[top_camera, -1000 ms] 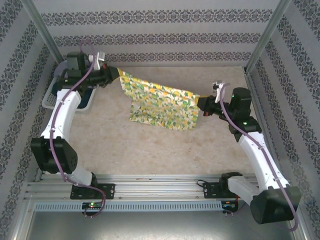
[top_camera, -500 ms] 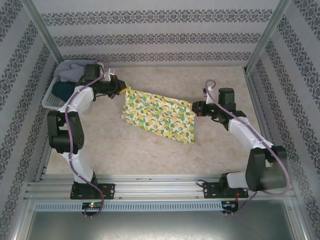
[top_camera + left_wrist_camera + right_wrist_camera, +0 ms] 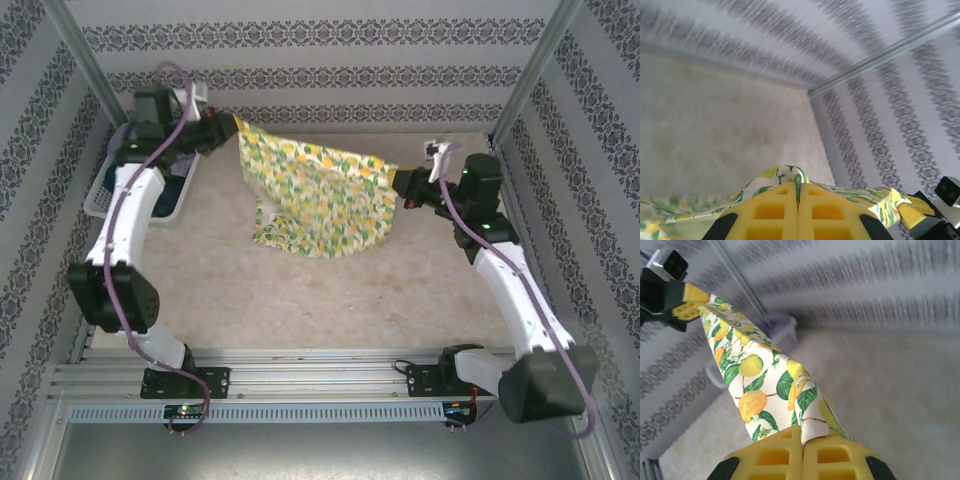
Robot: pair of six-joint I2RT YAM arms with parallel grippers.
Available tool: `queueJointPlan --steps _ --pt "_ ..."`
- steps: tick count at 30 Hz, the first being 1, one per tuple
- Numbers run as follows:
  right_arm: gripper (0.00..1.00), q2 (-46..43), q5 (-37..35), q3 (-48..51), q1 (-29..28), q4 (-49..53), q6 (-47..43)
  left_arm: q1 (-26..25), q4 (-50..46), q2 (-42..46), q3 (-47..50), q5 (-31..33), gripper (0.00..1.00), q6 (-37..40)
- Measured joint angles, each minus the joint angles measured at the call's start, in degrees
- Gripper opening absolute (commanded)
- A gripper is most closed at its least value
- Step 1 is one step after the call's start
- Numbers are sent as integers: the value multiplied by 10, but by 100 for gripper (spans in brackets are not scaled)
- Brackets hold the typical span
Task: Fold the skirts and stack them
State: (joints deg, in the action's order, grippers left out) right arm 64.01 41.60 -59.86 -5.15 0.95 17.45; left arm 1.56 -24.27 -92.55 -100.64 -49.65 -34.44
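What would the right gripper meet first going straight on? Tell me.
The yellow skirt in its own jaws: the right gripper points along the stretched cloth and would likely bunch it first. The left gripper holds the far corner, seemingly off that line; depth is unclear.

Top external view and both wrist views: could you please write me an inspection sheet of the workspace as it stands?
Surface: beige speckled table.
Job's things: yellow skirt held spread by two corners, unfolded, its lower edge hanging near the table.
Clutter: white basket at the far left, partly behind the left arm.
Grippers: left claw shut on one skirt corner; right claw shut on the other.
Cables: purple cable running along each arm, apart from the cloth.
Surroundings: patterned walls, metal frame posts.
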Motion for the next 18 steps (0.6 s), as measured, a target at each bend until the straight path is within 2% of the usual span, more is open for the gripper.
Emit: queueJointPlan --steps 6,10,14,18 --pt "2 -112 24 -52 -7 -12 -14 0 1 153 -32 16 0 19" --pt "2 -156 30 -59 -7 -12 -14 -1 -1 206 -31 20 0 27" --pt "2 -155 30 -70 -8 -9 -22 -1 -10 202 -37 25 0 30" --pt "2 -114 24 -73 -11 -1 -31 -1 -19 137 -63 30 0 31"
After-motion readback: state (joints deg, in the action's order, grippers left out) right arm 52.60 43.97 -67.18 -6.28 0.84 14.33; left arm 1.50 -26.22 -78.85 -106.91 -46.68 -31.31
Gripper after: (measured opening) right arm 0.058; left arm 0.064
